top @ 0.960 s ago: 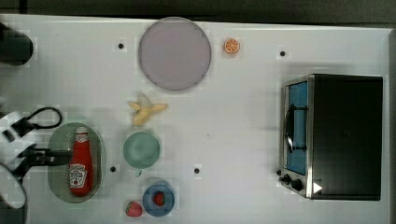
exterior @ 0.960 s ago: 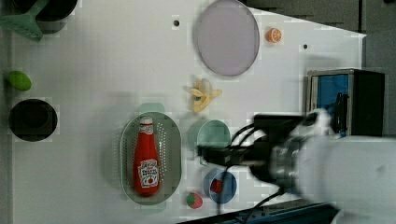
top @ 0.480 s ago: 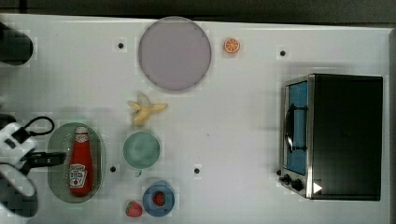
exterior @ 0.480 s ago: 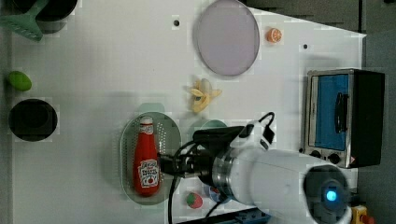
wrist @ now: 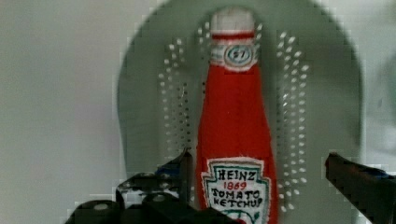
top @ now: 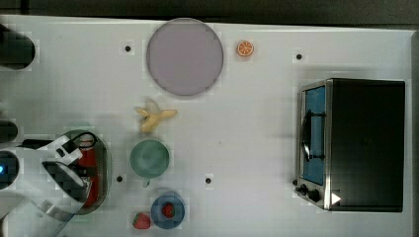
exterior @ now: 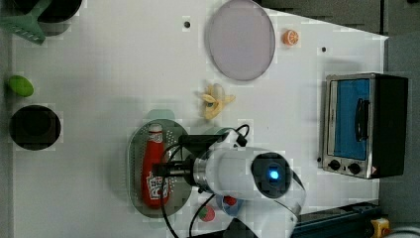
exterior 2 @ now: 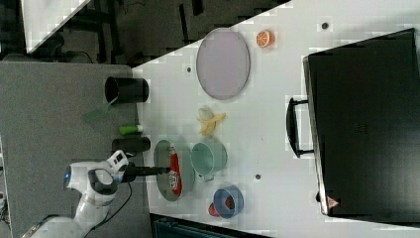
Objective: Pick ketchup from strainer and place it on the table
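Wrist view: ketchup [wrist: 236,135] between spread tool [wrist: 261,175] fingers, inside strainer [wrist: 322,116].

My claw [wrist: 259,179] hangs over the strainer [exterior: 136,148], one finger on each side of the ketchup [exterior: 152,166], which lies lengthwise in the strainer with its cap toward the left view's top. In the left view, the strainer sits on the table [exterior: 99,74], the cup [top: 149,158] just to its right, partly behind my arm. The banana [exterior: 215,100] lies above the cup in the left view, and the plate [exterior: 240,39] farther up. The orange slice [exterior: 290,37] is just right of the plate. The oven [exterior: 364,124] stands at the left view's right edge. Near the left view's bottom, the strawberry [top: 142,220] lies beside the bowl [top: 168,212].
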Tool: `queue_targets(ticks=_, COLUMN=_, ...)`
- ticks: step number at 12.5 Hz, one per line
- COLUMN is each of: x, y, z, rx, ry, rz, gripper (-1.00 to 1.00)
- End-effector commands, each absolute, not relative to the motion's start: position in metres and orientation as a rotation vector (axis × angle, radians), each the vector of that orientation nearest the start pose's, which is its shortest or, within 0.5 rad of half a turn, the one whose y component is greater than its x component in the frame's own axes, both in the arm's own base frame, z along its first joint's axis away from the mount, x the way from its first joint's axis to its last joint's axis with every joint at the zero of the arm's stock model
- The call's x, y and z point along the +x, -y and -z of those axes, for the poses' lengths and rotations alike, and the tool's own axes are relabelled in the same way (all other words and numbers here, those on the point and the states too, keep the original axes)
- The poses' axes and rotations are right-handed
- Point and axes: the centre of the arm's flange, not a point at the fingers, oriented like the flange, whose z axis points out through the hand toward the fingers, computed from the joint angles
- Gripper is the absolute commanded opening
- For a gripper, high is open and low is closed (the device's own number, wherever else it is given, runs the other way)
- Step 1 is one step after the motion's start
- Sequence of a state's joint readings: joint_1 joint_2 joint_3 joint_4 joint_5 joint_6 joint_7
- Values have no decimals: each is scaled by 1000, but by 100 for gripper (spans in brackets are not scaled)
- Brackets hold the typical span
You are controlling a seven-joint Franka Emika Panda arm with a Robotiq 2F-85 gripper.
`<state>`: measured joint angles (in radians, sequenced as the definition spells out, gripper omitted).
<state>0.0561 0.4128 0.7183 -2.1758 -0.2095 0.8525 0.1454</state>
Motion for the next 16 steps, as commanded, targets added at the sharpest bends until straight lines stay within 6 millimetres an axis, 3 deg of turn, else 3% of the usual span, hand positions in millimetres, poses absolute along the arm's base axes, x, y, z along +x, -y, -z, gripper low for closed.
queue_targets(ticks=1, x=397, y=-396, z=-230, rx=-3065, ry=-120, rz=-121, gripper=100)
queue_targets(ticks=8, x=398, y=-397, z=-177, rx=-3070, ry=-153, rz=-142, gripper=100)
queue_targets(ticks=9, x=399, y=-396, z=-172, rx=-3075, ry=-154, rz=-148, gripper=91)
queue_targets(ticks=10, x=399, y=-397, z=-169, rx=-3074, ry=-152, rz=-148, gripper=68)
queue_targets(ticks=12, x=399, y=-400, z=-171, rx=-3065, ry=-147, rz=-136, gripper=21)
queue_targets(ticks=14, x=398, y=-398, z=-183, rx=-3092, ry=-142, rz=-126, gripper=21)
queue_targets(ticks=16, x=398, y=-399, z=-213, rx=-3109, ry=-189, rz=-145, gripper=21)
